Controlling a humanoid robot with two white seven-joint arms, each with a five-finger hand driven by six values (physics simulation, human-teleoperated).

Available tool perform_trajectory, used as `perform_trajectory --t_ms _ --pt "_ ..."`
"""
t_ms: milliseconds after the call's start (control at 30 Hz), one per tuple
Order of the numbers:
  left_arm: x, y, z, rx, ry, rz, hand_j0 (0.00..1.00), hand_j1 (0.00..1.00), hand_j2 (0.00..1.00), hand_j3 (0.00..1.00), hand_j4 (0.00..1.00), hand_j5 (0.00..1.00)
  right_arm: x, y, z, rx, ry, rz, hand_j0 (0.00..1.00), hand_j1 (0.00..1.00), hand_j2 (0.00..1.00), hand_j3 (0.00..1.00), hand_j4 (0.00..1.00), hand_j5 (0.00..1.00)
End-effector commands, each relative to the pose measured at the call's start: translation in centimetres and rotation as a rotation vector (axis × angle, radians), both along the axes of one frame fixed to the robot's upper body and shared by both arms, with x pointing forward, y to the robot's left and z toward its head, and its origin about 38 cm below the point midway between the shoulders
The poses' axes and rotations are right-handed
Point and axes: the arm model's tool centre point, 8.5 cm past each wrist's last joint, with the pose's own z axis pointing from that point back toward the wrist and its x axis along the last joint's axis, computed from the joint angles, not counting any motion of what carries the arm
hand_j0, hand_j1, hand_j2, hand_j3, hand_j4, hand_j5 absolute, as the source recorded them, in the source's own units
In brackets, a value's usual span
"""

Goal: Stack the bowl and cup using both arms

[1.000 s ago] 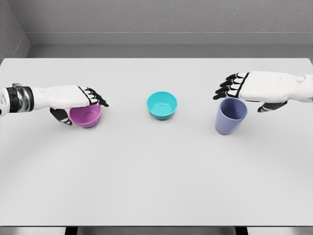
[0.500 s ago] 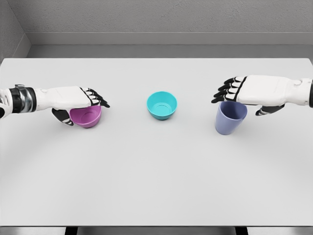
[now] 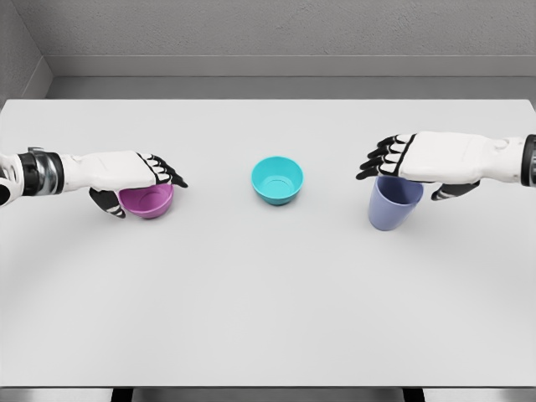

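White table (image 3: 268,318) — 2 bowls (image 3: 277,180), cup (image 3: 394,205)

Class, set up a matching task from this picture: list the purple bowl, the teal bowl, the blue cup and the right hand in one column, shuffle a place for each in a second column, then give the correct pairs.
Column one:
1. purple bowl
2. teal bowl
3. blue cup
4. right hand

Column two:
A. over the rim of the blue cup
B. middle of the table, no hand near it
C. right part of the table, standing upright
D. left part of the table, under the left hand

Pairs: 1-D, 2-B, 3-C, 4-A
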Motion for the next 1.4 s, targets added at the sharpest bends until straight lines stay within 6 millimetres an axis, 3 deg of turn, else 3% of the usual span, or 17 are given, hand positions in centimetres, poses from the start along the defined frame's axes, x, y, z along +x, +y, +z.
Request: perform_trajectory --t_ms 0,300,367,467,700,1000,1300,1367 --pt "0.0 0.0 0.0 -0.005 0.001 0.003 1.00 1.00 1.00 1.00 1.00 1.00 0.0 0.0 -0.3 0.002 0.010 -0.003 1.00 1.00 1.00 1.00 1.00 1.00" --pt "-0.2 -0.2 -0.4 0.006 0.014 -0.004 0.97 0.97 0.97 0.97 0.97 0.97 0.4 -0.2 -1.1 -0.001 0.029 -0.017 1.00 1.00 1.00 1.00 1.00 1.00" --pt "-0.1 -0.2 -0.3 0.007 0.013 -0.006 0.92 0.92 0.92 0.92 0.92 0.92 0.8 -0.6 -1.3 0.002 0.036 -0.034 1.00 1.00 1.00 1.00 1.00 1.00" --pt "-0.1 -0.2 -0.3 0.007 0.013 -0.006 0.76 0.76 0.76 0.76 0.76 0.76 0.9 -0.6 -1.4 0.002 0.039 -0.035 1.00 1.00 1.00 1.00 1.00 1.00" --pt "-0.1 -0.1 -0.1 0.016 0.014 -0.006 0.61 0.61 0.61 0.61 0.61 0.61 0.8 -0.6 -1.6 0.002 0.045 -0.036 1.00 1.00 1.00 1.00 1.00 1.00" --pt "0.1 -0.9 1.0 0.011 -0.013 -0.029 0.60 0.60 0.60 0.60 0.60 0.60 0.8 -0.2 -2.0 0.004 0.051 -0.027 1.00 1.00 1.00 1.00 1.00 1.00" --pt "1.7 -7.6 3.5 -0.054 -0.074 -0.150 0.60 0.60 0.60 0.60 0.60 0.60 0.9 -0.3 -2.2 0.004 0.054 -0.034 1.00 1.00 1.00 1.00 1.00 1.00" --pt "1.8 -10.4 3.9 -0.065 -0.072 -0.198 0.61 0.61 0.61 0.61 0.61 0.61 1.0 -0.3 -2.2 0.005 0.055 -0.036 1.00 1.00 1.00 1.00 1.00 1.00"
